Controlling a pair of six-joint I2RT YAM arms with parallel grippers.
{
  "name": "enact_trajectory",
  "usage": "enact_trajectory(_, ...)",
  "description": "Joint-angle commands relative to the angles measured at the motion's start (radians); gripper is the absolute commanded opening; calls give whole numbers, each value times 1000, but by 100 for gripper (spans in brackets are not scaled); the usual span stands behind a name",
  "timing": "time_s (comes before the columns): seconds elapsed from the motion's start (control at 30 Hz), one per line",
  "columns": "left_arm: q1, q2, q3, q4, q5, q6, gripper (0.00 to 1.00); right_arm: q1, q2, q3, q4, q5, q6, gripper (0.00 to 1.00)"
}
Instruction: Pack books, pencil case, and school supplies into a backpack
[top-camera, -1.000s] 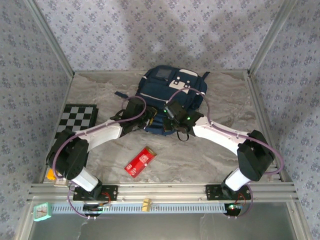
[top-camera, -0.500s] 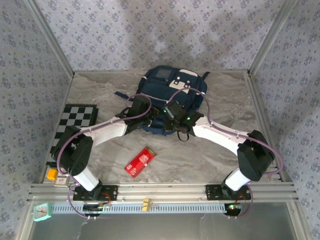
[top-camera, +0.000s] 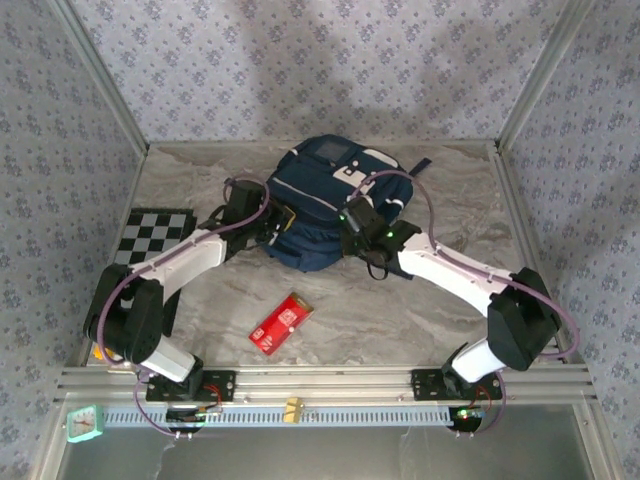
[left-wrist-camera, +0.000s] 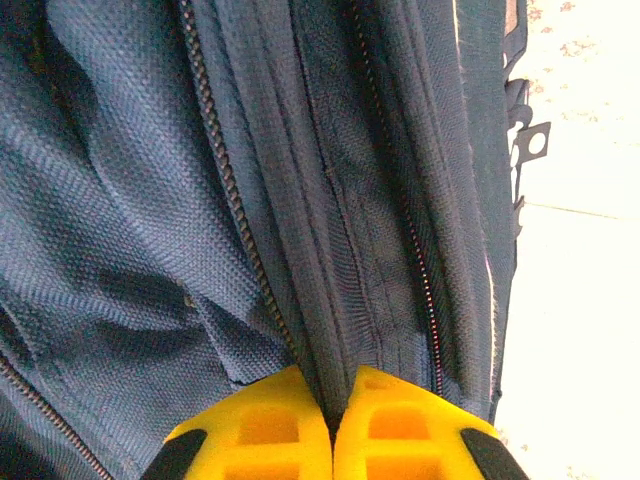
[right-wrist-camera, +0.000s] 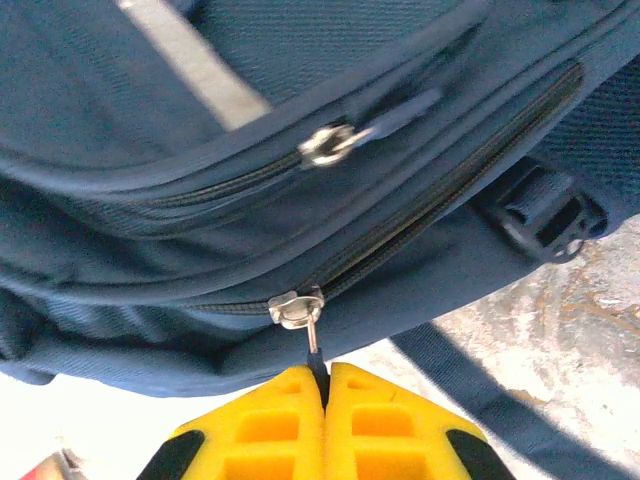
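Note:
The navy backpack lies at the back middle of the table. My left gripper sits at its left edge, shut on a fold of the backpack's fabric beside a zipper track. My right gripper is at the pack's front right, shut on the zipper pull of a silver slider. The small red packet lies on the table in front of the pack, apart from both grippers. Books and pencil case are out of view.
A black-and-white checkerboard lies at the left. A loose strap trails from the backpack's right side. An orange item sits near the left arm's base, and a teal item lies on the front rail.
Both grippers have shifted, the left one to the left and back, the right one slightly back. The backpack has been pulled along, stretched leftward and turned.

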Motion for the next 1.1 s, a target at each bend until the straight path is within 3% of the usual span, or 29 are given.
enact_trajectory(0.0, 95, -35, 2, 2, -24, 71, 0, -80, -12, -18, -167, 103, -24, 0)
enact_trajectory(0.57, 185, -50, 73, -148, -4, 255, 0, -282, 143, 89, -146, 146, -70, 0)
enact_trajectory(0.8, 243, 36, 179, -250, 28, 433, 0, -264, 196, 136, -111, 84, -85, 0)
enact_trajectory(0.9, 253, 45, 184, -260, 43, 463, 0, -241, 168, 127, -90, -18, -75, 0)
enact_trajectory(0.93, 254, 42, 182, -259, 63, 472, 5, -225, 153, 128, -90, -45, -73, 0)
enact_trajectory(1.0, 252, 30, 178, -255, 109, 483, 26, -196, 124, 134, -107, -84, -63, 0)
enact_trajectory(1.07, 243, -5, 145, -254, 118, 465, 35, -176, 96, 139, -122, -128, -37, 18)
